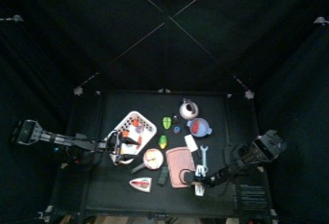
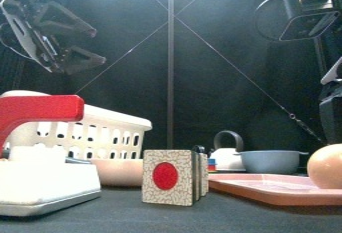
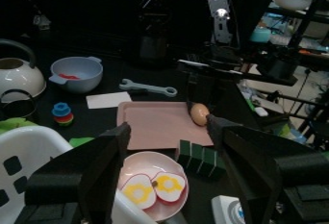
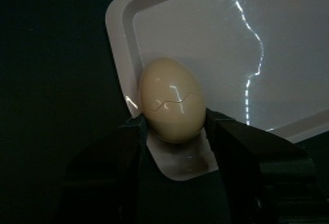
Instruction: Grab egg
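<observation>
**Right gripper straddling the egg on the tray**

The table is carrying a white basket, a pink tray, a kettle and a bowl. The right gripper is hanging over the tray's edge, jaws standing wide on either side of the egg, which is lying on the tray. The left gripper is hovering open above the basket.

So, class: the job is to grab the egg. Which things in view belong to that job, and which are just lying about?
Belong to the job:
egg
right gripper, jaws either side of the egg
pink tray under the egg

Just lying about:
white basket
kettle
bowl
wrench
plate
</observation>
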You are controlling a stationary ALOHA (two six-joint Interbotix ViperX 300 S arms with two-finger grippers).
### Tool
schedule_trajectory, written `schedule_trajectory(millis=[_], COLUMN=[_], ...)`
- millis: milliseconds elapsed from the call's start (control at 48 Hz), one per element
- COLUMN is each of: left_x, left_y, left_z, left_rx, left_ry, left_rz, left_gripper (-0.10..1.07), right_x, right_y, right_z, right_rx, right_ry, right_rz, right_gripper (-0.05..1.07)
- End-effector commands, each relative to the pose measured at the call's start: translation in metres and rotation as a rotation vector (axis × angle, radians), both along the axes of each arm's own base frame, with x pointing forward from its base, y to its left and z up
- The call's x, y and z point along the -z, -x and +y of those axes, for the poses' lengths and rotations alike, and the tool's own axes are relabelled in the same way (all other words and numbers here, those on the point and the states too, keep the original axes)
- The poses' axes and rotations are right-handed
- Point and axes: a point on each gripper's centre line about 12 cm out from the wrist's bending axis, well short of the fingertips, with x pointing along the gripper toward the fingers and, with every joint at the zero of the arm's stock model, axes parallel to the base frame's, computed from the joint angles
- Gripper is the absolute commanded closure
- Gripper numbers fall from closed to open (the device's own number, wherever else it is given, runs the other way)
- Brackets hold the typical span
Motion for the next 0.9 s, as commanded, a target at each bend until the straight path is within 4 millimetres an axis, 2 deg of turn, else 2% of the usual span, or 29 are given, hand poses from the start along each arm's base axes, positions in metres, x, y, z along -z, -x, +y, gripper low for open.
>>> schedule_trajectory(millis=[0,417,729,875], left_x=[-0.005,-0.005,-0.011,-0.019], left_y=[-0.002,-0.002,-0.005,-0.014], left_z=[0.000,0.000,-0.003,-0.008], left_rx=[-0.002,0.004,0.015,0.014], left_ry=[-0.001,-0.010,0.002,0.055], left_rz=[-0.015,-0.017,-0.034,-0.048], left_gripper=[0.00,0.00,0.00,0.00], right_x=[-0.014,-0.050,-0.060,-0.069], right_y=[-0.007,-0.012,-0.020,-0.026], right_z=[-0.001,-0.022,-0.032,-0.049], right_rx=[0.017,0.096,0.030,0.074], right_ry=[-0.017,0.043,0.149,0.257], right_rz=[-0.039,-0.114,-0.191,-0.215], right_gripper=[0.34,0.34,0.34,0.34])
